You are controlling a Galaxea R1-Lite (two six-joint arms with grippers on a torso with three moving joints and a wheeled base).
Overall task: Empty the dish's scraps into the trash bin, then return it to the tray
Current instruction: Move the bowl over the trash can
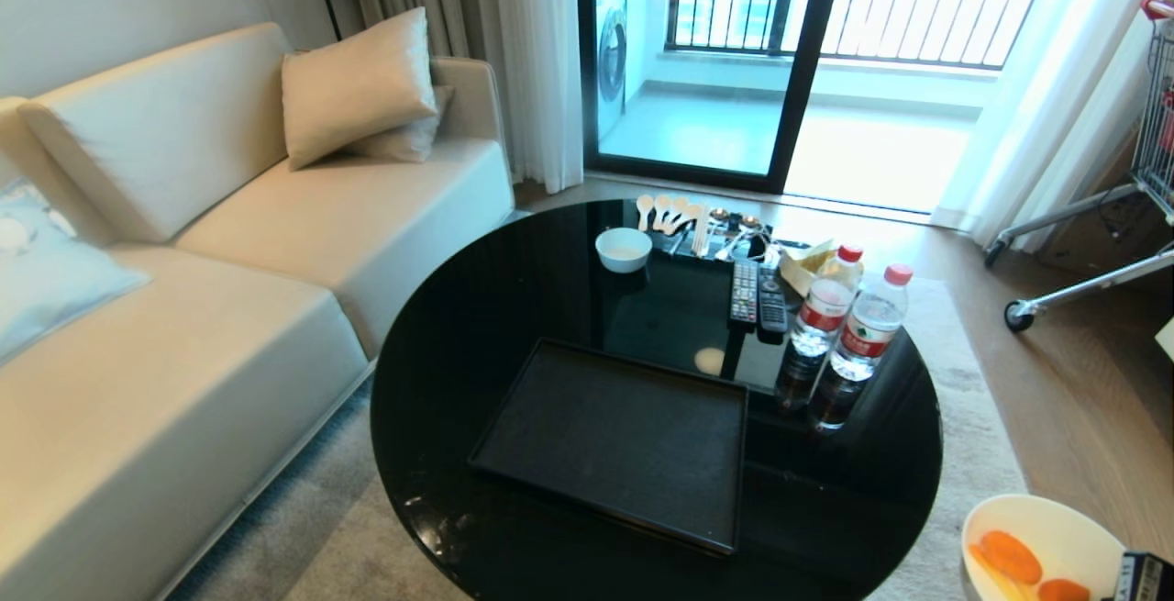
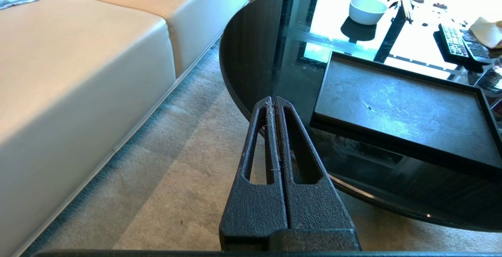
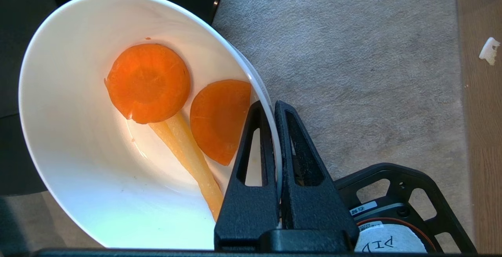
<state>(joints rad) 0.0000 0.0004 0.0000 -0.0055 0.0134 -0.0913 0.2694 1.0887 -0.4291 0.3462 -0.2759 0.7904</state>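
The dish (image 3: 78, 163), a deep white bowl, hangs off the table's right side over the carpet, also seen as the dish (image 1: 1073, 532) at the head view's lower right corner. My right gripper (image 3: 270, 106) is shut on its rim, one finger inside and one outside. The scraps (image 3: 148, 82) lie inside: two orange carrot slices and a pale yellow strip (image 3: 190, 159). The black tray (image 1: 614, 445) lies bare on the round black table (image 1: 459, 353). My left gripper (image 2: 272, 100) is shut on nothing, parked low beside the table's edge over the carpet. The trash bin is out of view.
A smaller white bowl (image 1: 624, 248), spoons (image 1: 674, 211), two remotes (image 1: 757, 294) and two water bottles (image 1: 853, 339) stand on the table's far half. A cream sofa (image 1: 183, 307) runs along the left. A wheeled metal cart (image 1: 1128, 188) stands at the right.
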